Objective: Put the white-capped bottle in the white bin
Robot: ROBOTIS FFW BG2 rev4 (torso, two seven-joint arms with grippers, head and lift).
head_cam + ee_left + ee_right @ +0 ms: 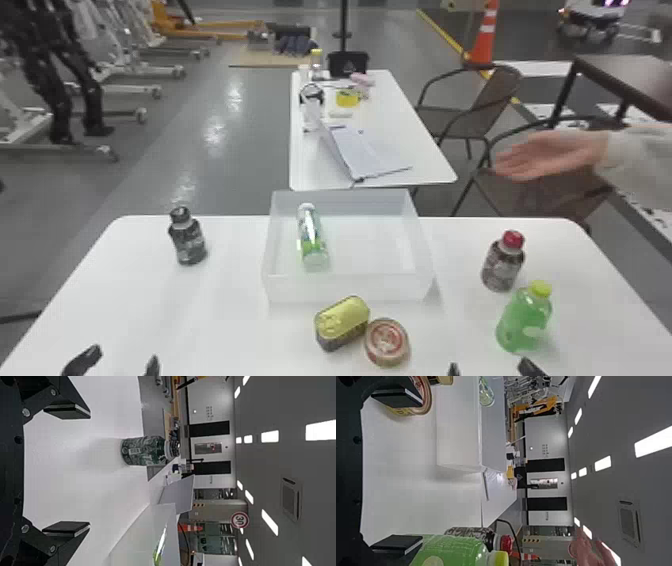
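The white-capped bottle (312, 235), clear with a green label, lies tilted inside the white bin (350, 287) at its left side. In the head view my left gripper (122, 362) is at the bottom left, below the dark bottle, and my right gripper (490, 367) is at the bottom right. The left wrist view has my left gripper (66, 470) open, nothing between its fingers, with a dark bottle (144, 451) standing beyond. In the right wrist view my right gripper (397, 471) is open and holds nothing; the green bottle is beside one finger.
A black-capped bottle (188, 237) stands left of the bin. On the right are a red-capped bottle (503, 262) and a yellow-capped green bottle (525, 320). A yellow-topped can (342, 322) and a round tin (386, 342) sit before the bin. A person's hand (550, 152) is beyond the table's right.
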